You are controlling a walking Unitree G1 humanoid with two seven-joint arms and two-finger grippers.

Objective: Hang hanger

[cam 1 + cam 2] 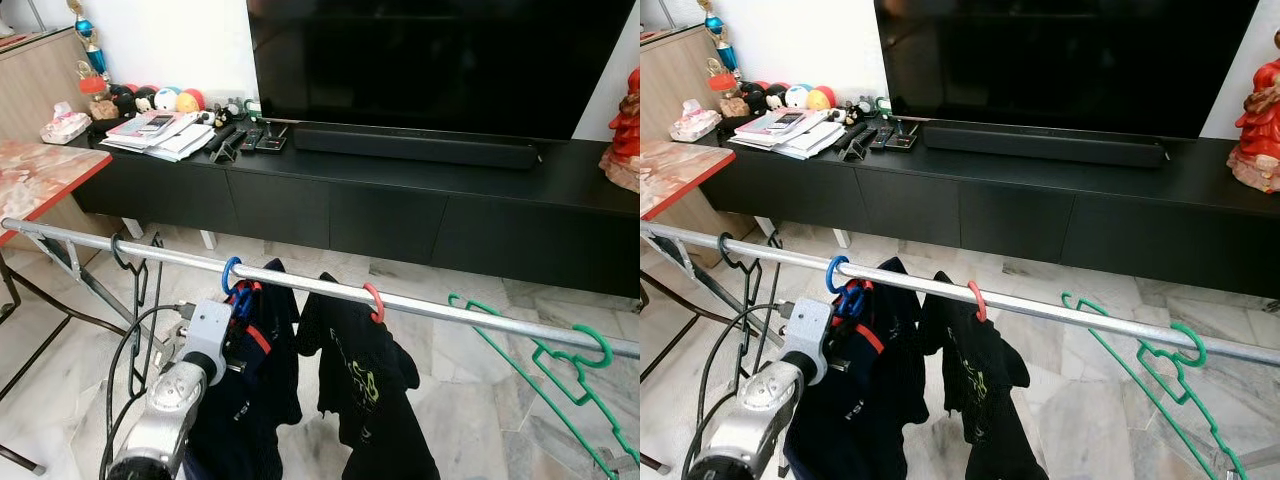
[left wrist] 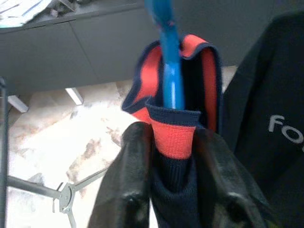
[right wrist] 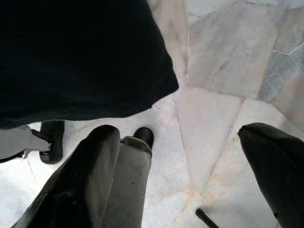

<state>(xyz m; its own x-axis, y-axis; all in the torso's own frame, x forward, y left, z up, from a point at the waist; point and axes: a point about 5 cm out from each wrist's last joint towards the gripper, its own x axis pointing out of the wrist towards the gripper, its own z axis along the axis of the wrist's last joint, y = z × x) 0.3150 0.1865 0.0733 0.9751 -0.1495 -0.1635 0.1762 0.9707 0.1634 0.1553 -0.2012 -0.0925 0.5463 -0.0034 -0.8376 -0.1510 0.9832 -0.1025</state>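
Observation:
A blue hanger carrying a navy garment with red trim has its hook over the metal drying rail. My left gripper is shut on the garment's red and navy collar, just below the blue hanger neck. Its black fingers press the collar from both sides. The left arm reaches forward to the collar from the near side of the rail. Low over the marble floor, beside a dark cloth, my right gripper is open with nothing between its fingers.
A black T-shirt on a red hanger hangs right of the blue one. A bare green hanger hangs further right, and a black hanger at the left. Behind stand a black TV cabinet and a red-edged table.

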